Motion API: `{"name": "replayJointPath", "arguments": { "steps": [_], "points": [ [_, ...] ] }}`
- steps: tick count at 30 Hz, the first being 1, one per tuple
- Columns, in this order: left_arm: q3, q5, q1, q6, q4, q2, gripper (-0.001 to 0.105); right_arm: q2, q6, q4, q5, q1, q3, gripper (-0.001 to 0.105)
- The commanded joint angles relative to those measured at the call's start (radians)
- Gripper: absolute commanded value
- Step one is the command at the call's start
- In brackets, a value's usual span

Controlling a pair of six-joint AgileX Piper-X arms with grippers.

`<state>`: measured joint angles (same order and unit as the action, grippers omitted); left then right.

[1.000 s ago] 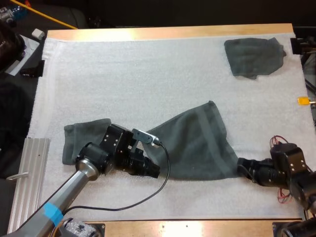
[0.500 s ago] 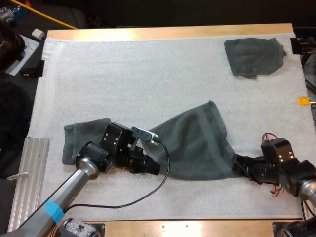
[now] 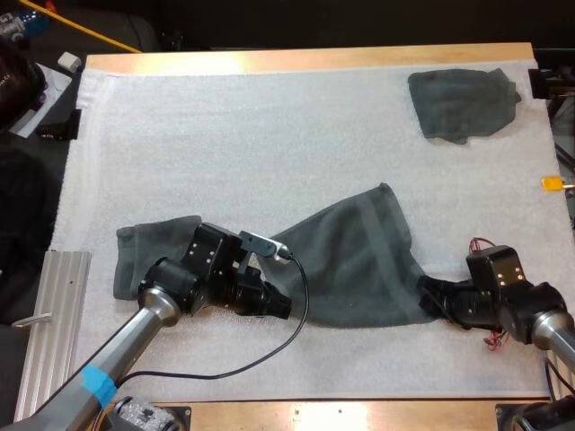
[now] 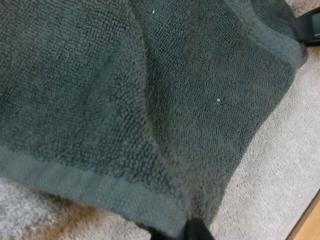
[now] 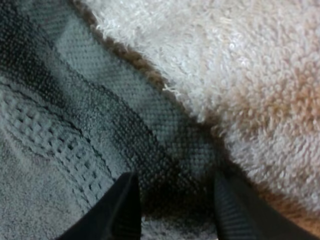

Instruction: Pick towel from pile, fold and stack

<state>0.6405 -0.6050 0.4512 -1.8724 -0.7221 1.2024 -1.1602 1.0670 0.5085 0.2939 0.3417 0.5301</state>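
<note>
Nearly level with the white mat (image 3: 252, 135), my left arm reaches rightward from the lower left, its left gripper (image 3: 280, 307) pinched onto the near hem of the spread towel (image 3: 359, 260) at lower centre. The right gripper (image 3: 426, 299) lies low at lower right, fingers (image 5: 117, 210) parted astride that towel's corner. A crumpled towel (image 3: 463, 103) sits upper right.

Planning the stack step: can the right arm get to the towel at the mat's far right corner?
Probably yes: the far towel lies on its side, only bare mat between. The right claw sits open at the spread towel's corner, so free to leave.
</note>
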Motion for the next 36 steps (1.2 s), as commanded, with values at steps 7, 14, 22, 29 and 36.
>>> {"name": "replayJointPath", "arguments": {
  "steps": [7, 14, 22, 29, 36],
  "points": [
    [0.004, -0.007, 0.003, 0.000, -0.004, 0.006, 0.001, -0.010, 0.019, 0.009, 0.030, 0.001, 0.001, 0.001],
    [0.005, -0.012, 0.004, 0.009, -0.009, 0.003, 0.000, 0.008, 0.030, 0.009, 0.037, 0.000, -0.001, 0.001],
    [0.007, -0.015, 0.015, 0.056, -0.140, -0.114, 0.000, 0.210, 0.042, 0.164, 0.044, 0.000, 0.002, 0.000],
    [0.005, -0.029, -0.028, 0.052, -0.118, -0.095, 0.000, 0.218, 0.041, 0.161, 0.036, 0.000, 0.001, 0.001],
    [0.006, -0.030, -0.024, 0.049, -0.117, -0.098, 0.000, 0.215, 0.019, 0.176, 0.010, 0.000, -0.001, 0.050]
  ]
}}
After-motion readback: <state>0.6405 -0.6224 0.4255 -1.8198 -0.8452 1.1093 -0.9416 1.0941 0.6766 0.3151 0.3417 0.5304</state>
